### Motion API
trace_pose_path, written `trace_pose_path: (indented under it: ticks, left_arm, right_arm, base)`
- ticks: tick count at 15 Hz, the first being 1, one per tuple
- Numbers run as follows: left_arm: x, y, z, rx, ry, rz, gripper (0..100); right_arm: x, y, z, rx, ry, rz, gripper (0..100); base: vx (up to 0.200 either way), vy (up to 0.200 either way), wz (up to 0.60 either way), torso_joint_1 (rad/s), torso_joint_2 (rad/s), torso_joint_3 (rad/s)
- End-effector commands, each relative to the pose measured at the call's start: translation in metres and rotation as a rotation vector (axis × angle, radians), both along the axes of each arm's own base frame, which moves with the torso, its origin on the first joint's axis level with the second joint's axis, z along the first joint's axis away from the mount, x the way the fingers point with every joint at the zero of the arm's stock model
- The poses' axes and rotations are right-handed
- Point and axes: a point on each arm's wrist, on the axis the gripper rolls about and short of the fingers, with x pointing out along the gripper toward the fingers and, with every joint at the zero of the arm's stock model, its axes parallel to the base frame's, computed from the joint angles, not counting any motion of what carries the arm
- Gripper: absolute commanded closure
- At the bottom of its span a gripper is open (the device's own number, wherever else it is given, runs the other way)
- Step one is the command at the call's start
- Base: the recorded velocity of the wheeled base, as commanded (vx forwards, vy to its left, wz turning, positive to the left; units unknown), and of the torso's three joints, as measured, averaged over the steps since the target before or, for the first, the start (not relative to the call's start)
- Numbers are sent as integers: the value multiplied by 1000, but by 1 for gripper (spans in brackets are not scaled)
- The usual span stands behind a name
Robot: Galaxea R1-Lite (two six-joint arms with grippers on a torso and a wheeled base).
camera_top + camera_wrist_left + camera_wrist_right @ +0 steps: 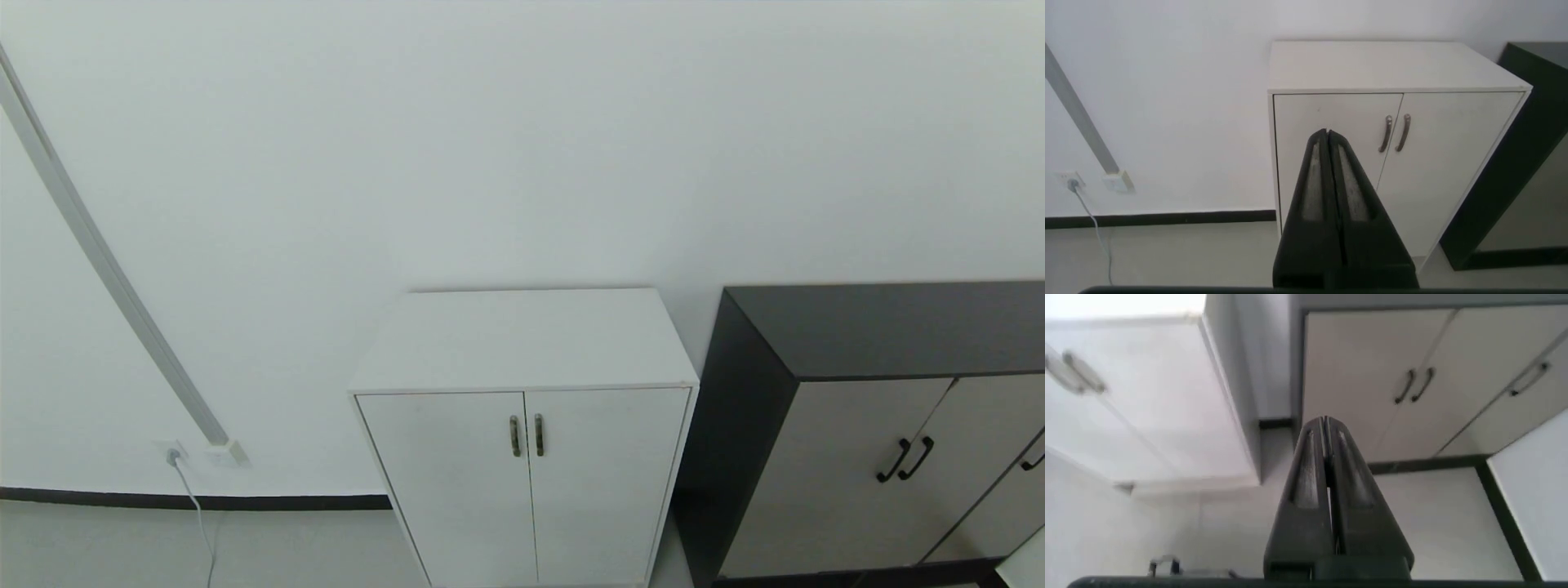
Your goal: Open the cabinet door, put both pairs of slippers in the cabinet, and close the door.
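Observation:
A white two-door cabinet (522, 457) stands against the wall with both doors closed and two metal handles (526, 435) side by side at the centre. In the left wrist view the same cabinet (1396, 163) lies ahead, and my left gripper (1328, 135) is shut, empty, a short way in front of its left door. My right gripper (1325, 422) is also shut and empty, held off the floor near the gap between the white cabinet (1135, 400) and the dark one.
A dark cabinet (865, 425) with grey doors and black handles (906, 459) stands to the right of the white one. A slanted wall conduit (106, 269) ends at a socket with a cable (192, 498) on the left. Bare floor lies before both cabinets.

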Motion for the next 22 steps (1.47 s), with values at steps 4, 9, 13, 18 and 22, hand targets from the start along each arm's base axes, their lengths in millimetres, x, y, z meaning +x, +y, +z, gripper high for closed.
trace_pose_path:
  ticks: [4,9,13,18,22]
  left_arm:
    - [0,0,0,0,1,1,100]
    - [0,0,0,0,1,1,100]
    - [0,0,0,0,1,1,100]
    - [0,0,0,0,1,1,100]
    - [0,0,0,0,1,1,100]
  right_arm:
    - [-26,-2,-28,34,-21,145,100]
    - [-27,0,-55,35,72,264,100]
    - [-27,1,-71,19,125,332,100]
    - [-29,0,-70,26,79,265,100]
    - [-36,-2,-70,33,-7,165,100]
  base:
    - [0,0,0,0,0,0]
    - [0,0,0,0,0,0]
    - [0,0,0,0,0,0]
    - [0,0,0,0,0,0]
    - [0,0,0,0,0,0]
